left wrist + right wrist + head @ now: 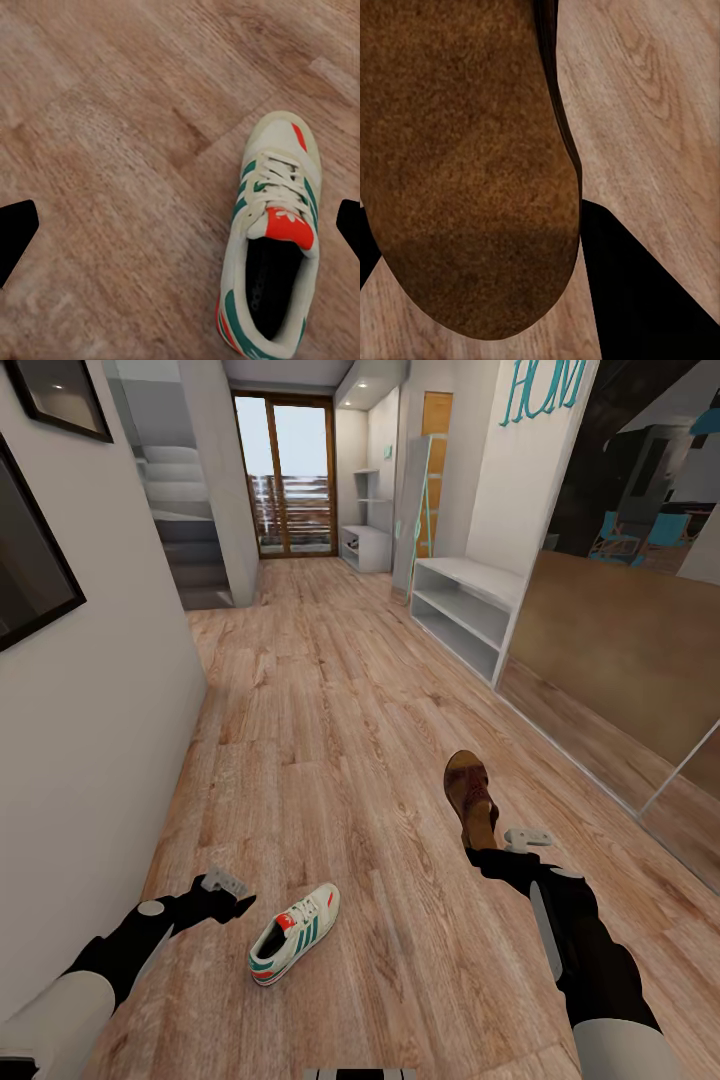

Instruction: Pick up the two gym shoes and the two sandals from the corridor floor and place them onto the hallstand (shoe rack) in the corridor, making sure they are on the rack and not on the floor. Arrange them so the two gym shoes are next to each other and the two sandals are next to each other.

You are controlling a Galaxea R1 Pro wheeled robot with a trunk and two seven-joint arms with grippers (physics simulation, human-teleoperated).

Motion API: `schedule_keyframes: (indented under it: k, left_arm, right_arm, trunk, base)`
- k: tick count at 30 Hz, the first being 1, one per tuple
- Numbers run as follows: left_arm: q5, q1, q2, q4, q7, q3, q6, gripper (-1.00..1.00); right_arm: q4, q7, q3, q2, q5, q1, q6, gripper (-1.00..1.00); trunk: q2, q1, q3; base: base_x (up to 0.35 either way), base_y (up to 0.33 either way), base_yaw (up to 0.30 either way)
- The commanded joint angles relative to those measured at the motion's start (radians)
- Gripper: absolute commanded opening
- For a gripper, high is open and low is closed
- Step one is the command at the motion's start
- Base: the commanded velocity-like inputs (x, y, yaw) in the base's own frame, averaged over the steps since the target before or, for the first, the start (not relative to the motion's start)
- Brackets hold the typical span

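On the corridor floor, the right gripper clamps one sandal; left gripper gapes wide beside a gym shoe. Next, I'd guess: carry to the hallstand.

- The corridor floor lies open down the middle, from the near foreground to the far glass door.
- A gym shoe lies near left of centre, a sandal near right (bare planks between them).
- The left wall hems one side.
- The hallstand and mirrored wardrobe line the right.
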Motion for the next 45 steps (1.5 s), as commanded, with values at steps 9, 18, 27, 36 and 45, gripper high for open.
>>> schedule_keyframes:
  k: [9,18,27,36,45]
  left_arm:
    - [-0.058,0.0,0.0,-0.033,-0.033,-0.004,0.046,1.0]
    - [-0.327,0.0,0.0,-0.036,-0.185,-0.003,0.062,1.0]
    - [-0.337,0.0,0.0,-0.035,-0.188,-0.001,0.062,1.0]
    - [-0.336,0.0,0.0,-0.035,-0.188,-0.001,0.062,1.0]
    - [-0.336,0.0,0.003,-0.045,-0.185,0.001,0.062,1.0]
  right_arm:
    - [-0.001,0.007,-0.002,0.001,0.008,-0.001,0.005,-1.0]
    - [-0.001,0.007,-0.003,0.001,0.008,0.0,0.005,-1.0]
    - [-0.001,0.007,-0.004,0.001,0.008,0.0,0.005,-1.0]
    - [-0.001,0.007,-0.004,0.001,0.008,0.0,0.005,-1.0]
    - [-0.001,0.007,-0.004,0.002,0.008,0.0,0.005,-1.0]
  trunk:
    - [0.0,0.0,-0.001]
    - [0.0,0.0,-0.001]
    - [-0.001,0.002,-0.016]
    - [-0.003,0.006,-0.059]
    - [-0.005,0.01,-0.108]
  base:
    - [0.0,0.0,0.0]
    - [0.0,0.0,0.0]
    - [0.0,0.0,0.0]
    - [0.0,0.0,0.0]
    - [0.0,0.0,0.0]
